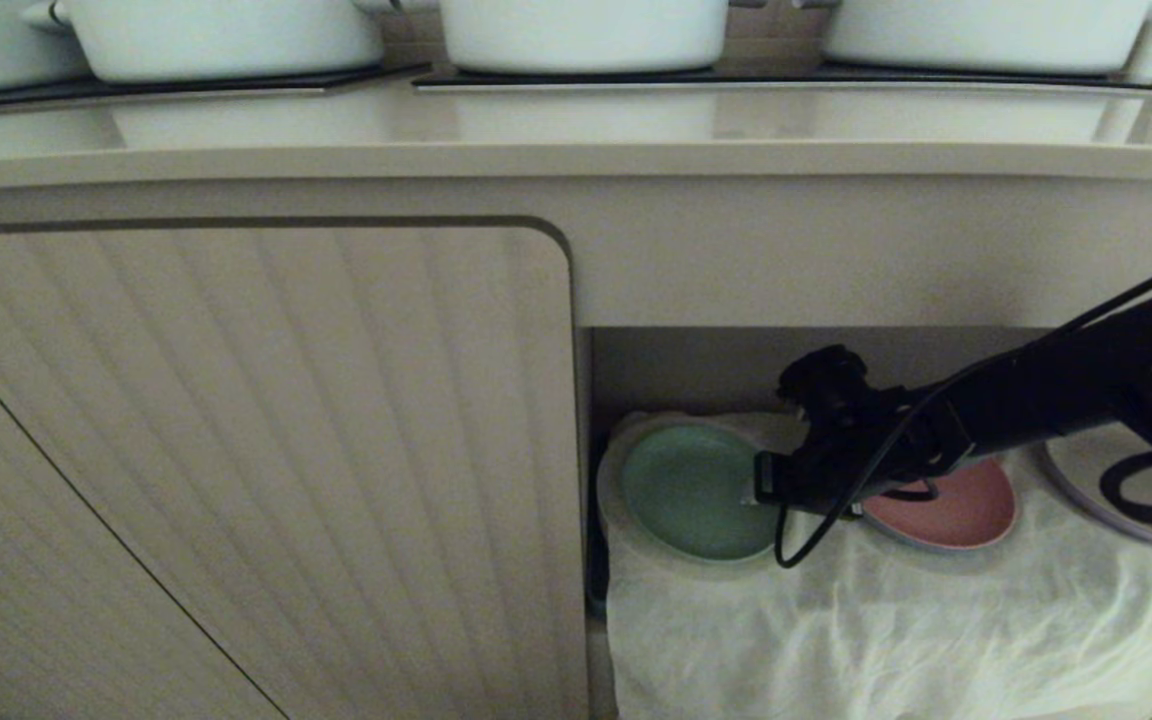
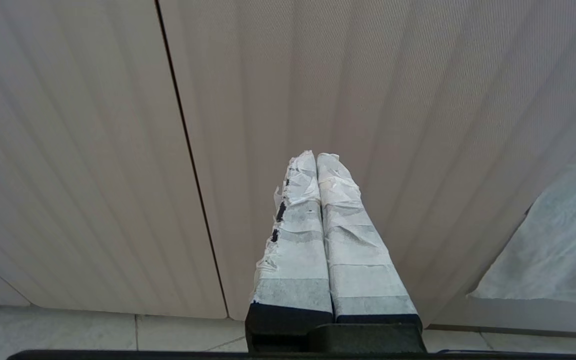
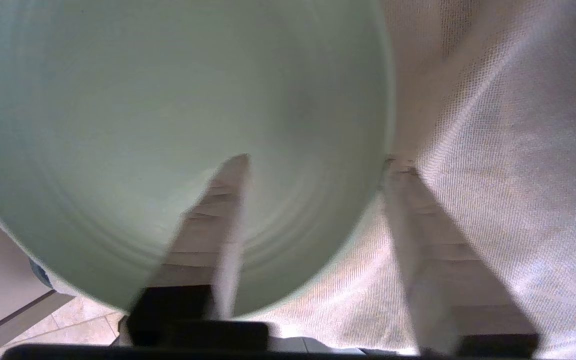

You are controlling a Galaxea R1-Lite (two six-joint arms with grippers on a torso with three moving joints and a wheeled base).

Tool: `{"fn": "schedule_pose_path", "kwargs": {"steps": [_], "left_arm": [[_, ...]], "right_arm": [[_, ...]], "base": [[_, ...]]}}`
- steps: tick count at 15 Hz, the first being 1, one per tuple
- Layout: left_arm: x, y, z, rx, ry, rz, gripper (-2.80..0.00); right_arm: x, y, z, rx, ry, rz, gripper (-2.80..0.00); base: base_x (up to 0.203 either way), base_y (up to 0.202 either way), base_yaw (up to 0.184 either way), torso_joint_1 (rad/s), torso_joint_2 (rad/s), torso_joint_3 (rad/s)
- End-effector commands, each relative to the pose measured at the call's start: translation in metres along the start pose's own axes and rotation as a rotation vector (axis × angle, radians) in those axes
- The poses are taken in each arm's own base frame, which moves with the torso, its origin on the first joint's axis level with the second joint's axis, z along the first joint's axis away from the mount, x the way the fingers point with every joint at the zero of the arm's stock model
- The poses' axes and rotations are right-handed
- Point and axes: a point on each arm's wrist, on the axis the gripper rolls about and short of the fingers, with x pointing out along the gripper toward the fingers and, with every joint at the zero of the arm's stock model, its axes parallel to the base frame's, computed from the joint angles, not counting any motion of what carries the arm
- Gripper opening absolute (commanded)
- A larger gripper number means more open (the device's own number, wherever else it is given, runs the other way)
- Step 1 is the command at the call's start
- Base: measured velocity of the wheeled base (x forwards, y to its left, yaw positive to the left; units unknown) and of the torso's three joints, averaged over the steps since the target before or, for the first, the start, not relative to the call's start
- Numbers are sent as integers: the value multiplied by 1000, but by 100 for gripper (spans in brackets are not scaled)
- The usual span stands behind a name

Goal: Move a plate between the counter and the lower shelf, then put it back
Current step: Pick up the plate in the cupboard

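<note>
The mint-green plate (image 1: 686,490) (image 3: 168,100) lies flat at the left end of the lower shelf (image 1: 836,620), on wrinkled white cloth. My right gripper (image 1: 751,490) (image 3: 315,160) reaches into the shelf from the right and stands open astride the plate's right rim. One finger (image 3: 218,220) is over the plate's inside. The other finger (image 3: 433,240) is outside the rim, over the cloth. The counter (image 1: 576,130) runs across above the shelf. My left gripper (image 2: 316,156) is shut on nothing, parked facing a ribbed cabinet door (image 2: 93,150); it is outside the head view.
A pink plate (image 1: 956,510) lies just right of the green one, partly under my right arm. A pale plate (image 1: 1086,470) sits farther right. Four white pots (image 1: 586,30) stand on the counter's black cooktop. A closed ribbed door (image 1: 236,450) borders the shelf on its left.
</note>
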Motion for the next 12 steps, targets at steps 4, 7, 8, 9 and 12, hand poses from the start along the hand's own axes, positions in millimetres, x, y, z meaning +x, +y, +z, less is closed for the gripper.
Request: {"fn": "schedule_pose_path", "kwargs": {"steps": [4,7,8,9,12], "left_arm": [[0,0,0,-1,-1,1,-280],[0,0,0,-1,-1,1,-280],[0,0,0,-1,-1,1,-280],[0,0,0,-1,-1,1,-280],[0,0,0,-1,-1,1,-280]], "right_arm": [[1,0,0,3,2,-1,-280],[1,0,0,2,2,0,-280],[0,0,0,2,2,0,-280],[1,0,-1,2,5,-1,-280],[0,0,-1,2,4,0,-280]], "base": [[0,0,0,0,0,0],[0,0,0,0,0,0],[0,0,0,0,0,0],[0,0,0,0,0,0],[0,0,0,0,0,0]]}}
